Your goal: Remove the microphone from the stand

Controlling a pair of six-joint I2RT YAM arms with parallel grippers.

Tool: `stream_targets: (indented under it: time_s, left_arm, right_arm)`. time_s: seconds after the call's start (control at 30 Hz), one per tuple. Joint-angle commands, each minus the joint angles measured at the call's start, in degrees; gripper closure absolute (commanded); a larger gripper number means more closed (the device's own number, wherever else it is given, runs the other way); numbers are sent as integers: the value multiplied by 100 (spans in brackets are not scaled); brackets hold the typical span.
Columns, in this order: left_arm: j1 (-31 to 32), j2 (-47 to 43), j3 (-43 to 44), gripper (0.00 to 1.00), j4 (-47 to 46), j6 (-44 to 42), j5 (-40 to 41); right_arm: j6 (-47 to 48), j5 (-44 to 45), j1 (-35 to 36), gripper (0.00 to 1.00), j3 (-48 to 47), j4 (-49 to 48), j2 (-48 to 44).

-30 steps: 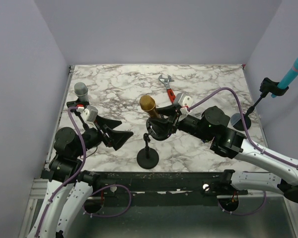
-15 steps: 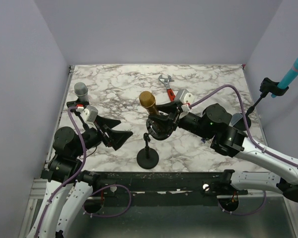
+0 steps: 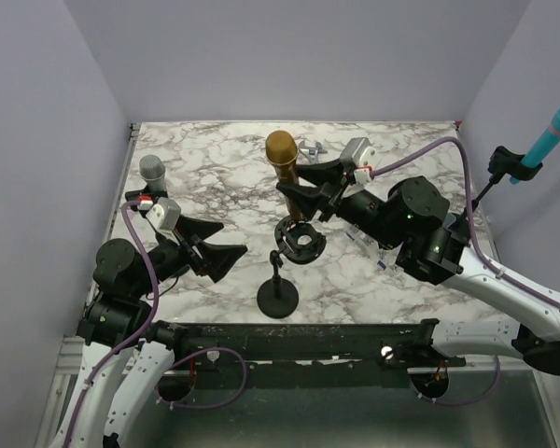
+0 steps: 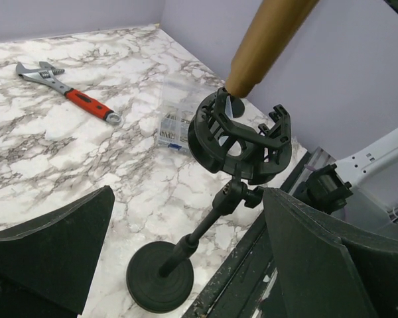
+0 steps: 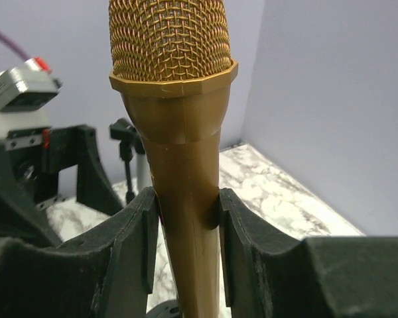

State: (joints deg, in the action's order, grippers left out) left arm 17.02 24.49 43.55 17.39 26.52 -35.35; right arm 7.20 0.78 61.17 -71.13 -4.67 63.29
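The gold microphone [image 3: 282,154] is gripped upright between the right gripper's [image 5: 186,225] pads, and its lower end is seen just above the ring clip [image 3: 299,240] of the stand [image 3: 278,297]. The left gripper [image 3: 231,241] is held wide open near the stand, touching nothing.

We see soft, even, fairly bright light in all three views. Shadows on the marble table [image 3: 215,154] are faint and diffuse, darkest beside the stand base [image 3: 277,301]. In the right wrist view the microphone [image 5: 179,152] is sharp, while the background at left blurs slightly.
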Motion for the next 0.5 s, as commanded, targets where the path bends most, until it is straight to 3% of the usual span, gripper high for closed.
stream_targets:
  time_s: [0.0, 0.27, 0.47]
  left_arm:
    - [21, 63, 372, 1, 276, -336, 354]
    - [21, 456, 1122, 1, 823, -707, 1312]
    - [21, 1231, 2272, 1, 1123, -561, 2132]
  right_arm:
    - [88, 1044, 42, 99, -471, -464, 232]
    - [182, 2645, 38, 99, -754, -1009, 517]
    - [617, 4750, 35, 99, -1726, -762, 1288]
